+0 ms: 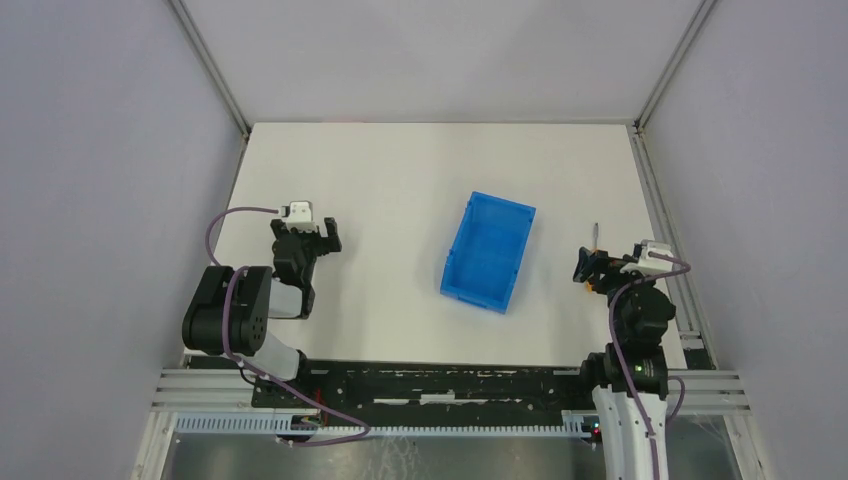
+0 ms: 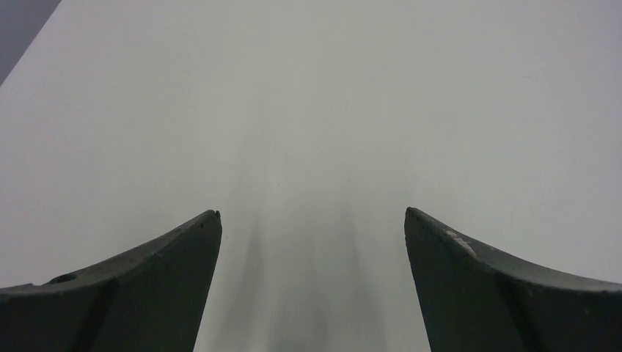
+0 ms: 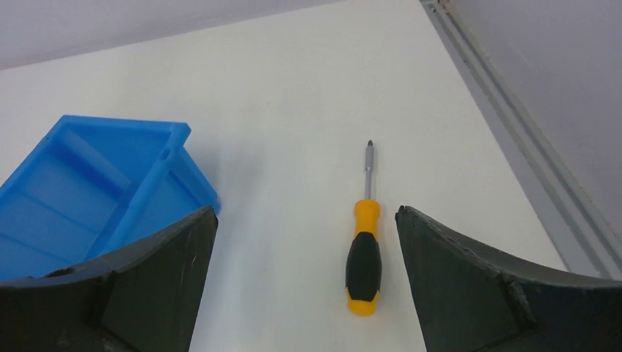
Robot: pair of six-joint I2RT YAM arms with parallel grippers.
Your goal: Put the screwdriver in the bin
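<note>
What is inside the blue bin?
Only its own bare blue floor shows inside the bin; the screwdriver lies outside on the table. Its near wall may hide a strip.

Orange-and-black screwdriver [image 3: 364, 253] lying flat, thin shaft pointing away, apart from upright bright blue bin [image 3: 158, 194] at its left.

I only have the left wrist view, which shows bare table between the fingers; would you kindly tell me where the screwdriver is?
Observer: The screwdriver lies flat on the right side of the table. In the right wrist view it shows between the open fingers of the right gripper and touches neither.
Operator: Thank you. Where is the bin relative to it?
Observer: The bin sits near mid-table, to the screwdriver's left and apart from it.
Operator: Is anything inside it?
Observer: No, the top view shows it empty.
</note>
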